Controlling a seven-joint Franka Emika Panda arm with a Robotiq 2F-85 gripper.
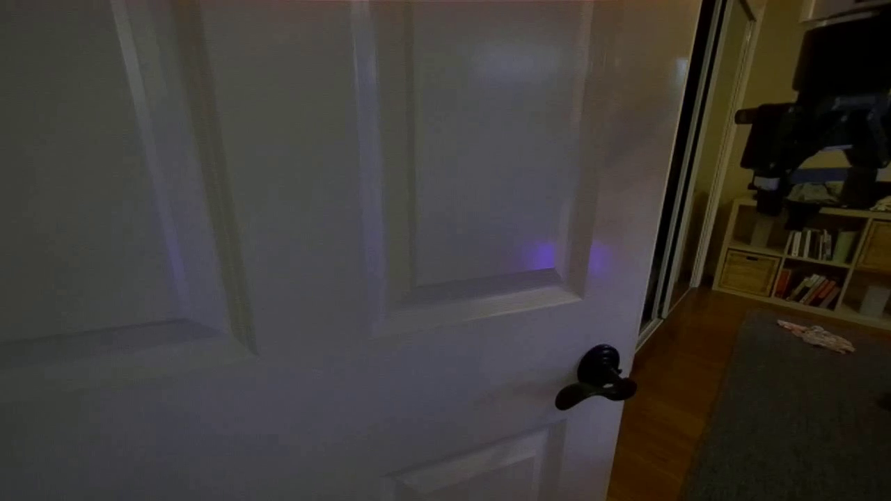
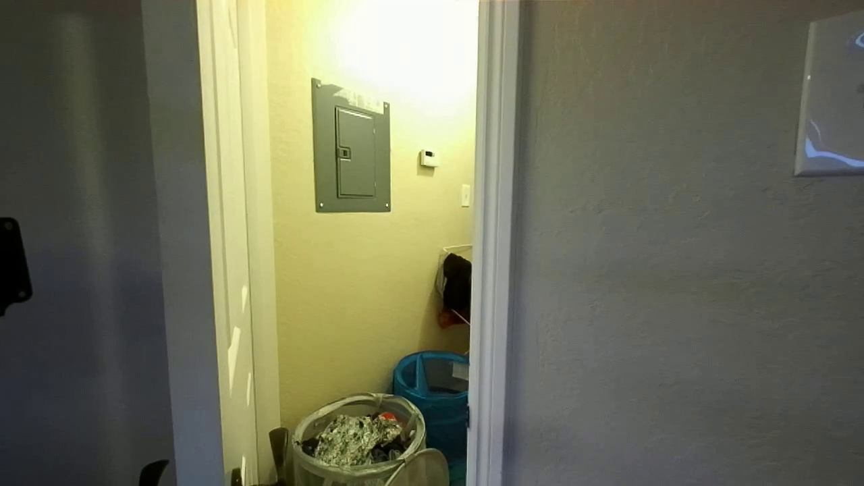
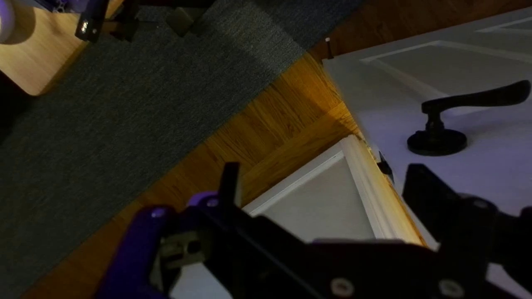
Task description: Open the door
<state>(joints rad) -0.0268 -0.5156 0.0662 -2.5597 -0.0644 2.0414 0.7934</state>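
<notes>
The white door (image 1: 480, 390) with raised panels fills most of an exterior view; its dark lever handle (image 1: 595, 390) is near its edge. In an exterior view the door (image 2: 185, 270) stands ajar, edge toward the camera, with a lit room behind; parts of dark levers show at the bottom (image 2: 278, 449). In the wrist view the door (image 3: 395, 99) and its handle (image 3: 478, 97) are at the right, and yellow light shows along the gap. My gripper (image 3: 324, 180) is open and empty, its right finger below the handle in the picture, apart from it. It also shows upper right in an exterior view (image 1: 811, 198).
The door frame (image 2: 496, 236) and a plain wall (image 2: 675, 270) bound the opening. A white laundry basket (image 2: 310, 459) and a blue one (image 2: 432, 412) stand inside. A shelf (image 1: 773, 299), a rug (image 1: 786, 417) and a wooden tabletop (image 3: 45, 54) are also in view.
</notes>
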